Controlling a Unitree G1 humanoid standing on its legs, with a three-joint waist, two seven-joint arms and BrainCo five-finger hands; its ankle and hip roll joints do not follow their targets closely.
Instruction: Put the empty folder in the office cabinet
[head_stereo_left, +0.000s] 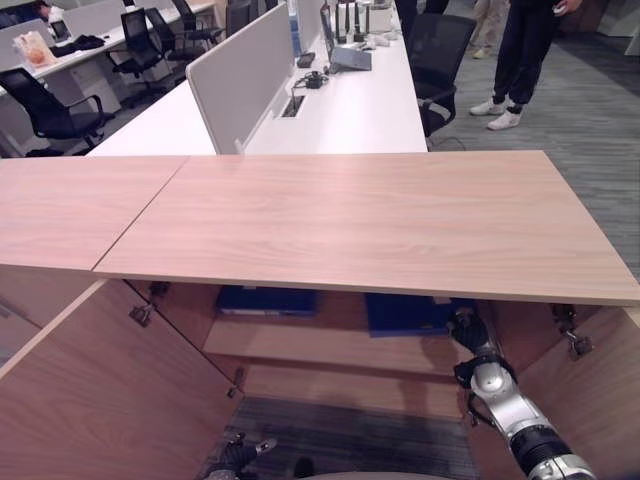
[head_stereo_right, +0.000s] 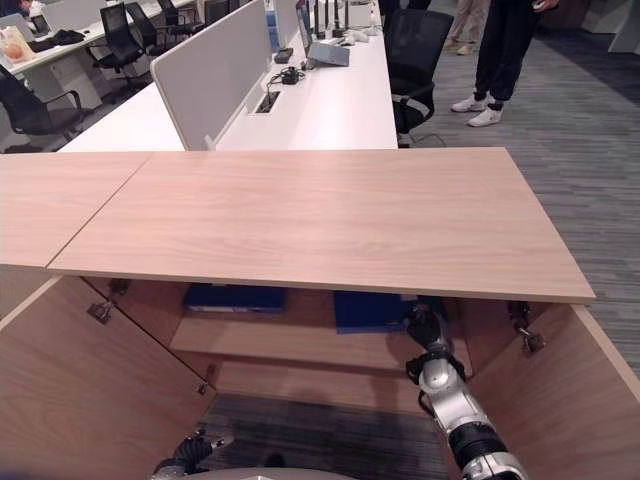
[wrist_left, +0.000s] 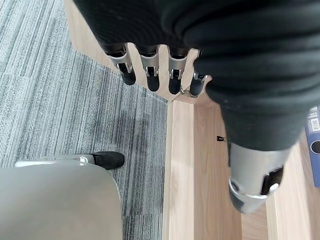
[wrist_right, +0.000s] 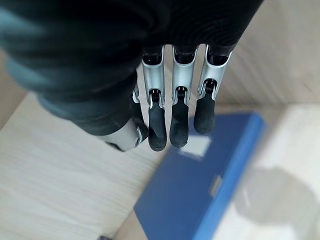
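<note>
A blue folder lies flat on the shelf inside the open office cabinet, on the right side. My right hand reaches under the cabinet top just beside that folder. In the right wrist view its fingers hang straight over the blue folder and hold nothing. A second blue folder lies on the same shelf further left. My left hand hangs low in front of the cabinet, fingers straight and empty over the grey carpet.
Both cabinet doors stand swung out, the left door and the right door. Behind the cabinet are white desks with a divider and black chairs. A person stands at the back right.
</note>
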